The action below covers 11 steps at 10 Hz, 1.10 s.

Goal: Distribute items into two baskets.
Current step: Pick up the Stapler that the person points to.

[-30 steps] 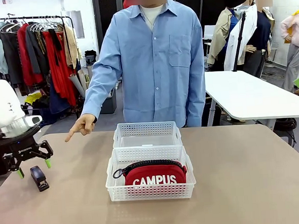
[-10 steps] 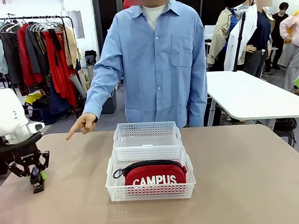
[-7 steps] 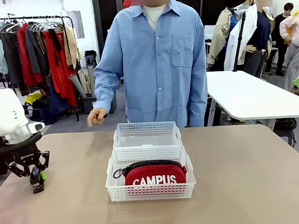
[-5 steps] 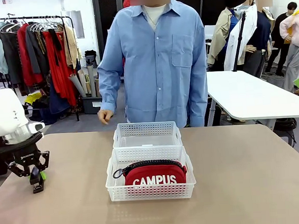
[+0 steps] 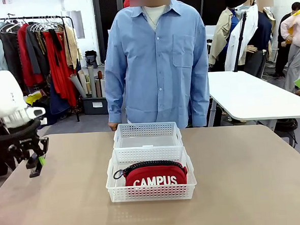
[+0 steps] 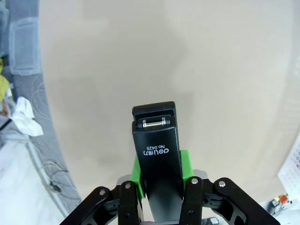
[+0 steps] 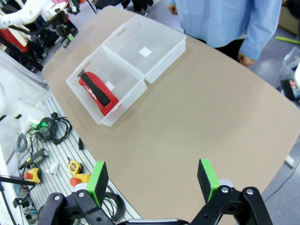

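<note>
My left gripper (image 5: 37, 163) hangs above the table's left edge, shut on the small black stapler (image 5: 35, 169). In the left wrist view the stapler (image 6: 157, 166) sits clamped between the green pads (image 6: 137, 176), lifted off the tan tabletop. The red pouch (image 5: 155, 175) with white "CAMPUS" lettering lies in the near white basket (image 5: 152, 194); behind it the far basket (image 5: 147, 129) holds nothing. From the right wrist camera both baskets show, the near basket (image 7: 82, 72) with the pouch (image 7: 95, 92), and the far basket (image 7: 161, 51). My right gripper (image 7: 152, 178) stands open above the table's edge.
A person in a blue shirt (image 5: 157, 61) stands at the far side, a hand (image 5: 113, 126) resting just behind the far basket. A white table (image 5: 251, 96) stands at the back right, a clothes rack (image 5: 34, 48) at the back left. Bare tabletop lies on both sides of the baskets.
My left gripper has lifted the stapler off the table. The person's pointing hand has drawn back and lowered to the table's far edge.
</note>
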Each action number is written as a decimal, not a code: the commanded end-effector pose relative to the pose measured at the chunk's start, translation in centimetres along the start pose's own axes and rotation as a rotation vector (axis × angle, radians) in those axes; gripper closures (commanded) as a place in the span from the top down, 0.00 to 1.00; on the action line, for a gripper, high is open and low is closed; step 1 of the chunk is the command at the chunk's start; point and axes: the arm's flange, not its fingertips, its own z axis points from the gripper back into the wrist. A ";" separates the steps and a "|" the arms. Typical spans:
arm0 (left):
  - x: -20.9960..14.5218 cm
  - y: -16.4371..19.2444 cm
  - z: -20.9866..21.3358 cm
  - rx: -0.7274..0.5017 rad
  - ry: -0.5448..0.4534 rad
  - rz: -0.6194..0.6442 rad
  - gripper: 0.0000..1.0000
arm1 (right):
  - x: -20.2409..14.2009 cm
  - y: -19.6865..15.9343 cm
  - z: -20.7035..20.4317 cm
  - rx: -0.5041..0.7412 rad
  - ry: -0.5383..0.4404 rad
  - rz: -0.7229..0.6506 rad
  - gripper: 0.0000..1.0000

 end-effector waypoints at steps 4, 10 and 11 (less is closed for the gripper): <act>-1.1 -0.5 10.3 0.017 -0.118 -0.226 0.00 | 0.1 0.1 0.0 0.001 -0.001 0.002 1.00; -4.5 -1.9 14.9 -0.057 -0.091 -0.670 0.00 | 0.1 0.1 0.0 0.001 -0.001 0.002 1.00; -4.9 -2.1 15.1 -0.061 -0.078 -0.725 0.00 | 0.1 0.1 0.0 0.001 -0.001 0.002 1.00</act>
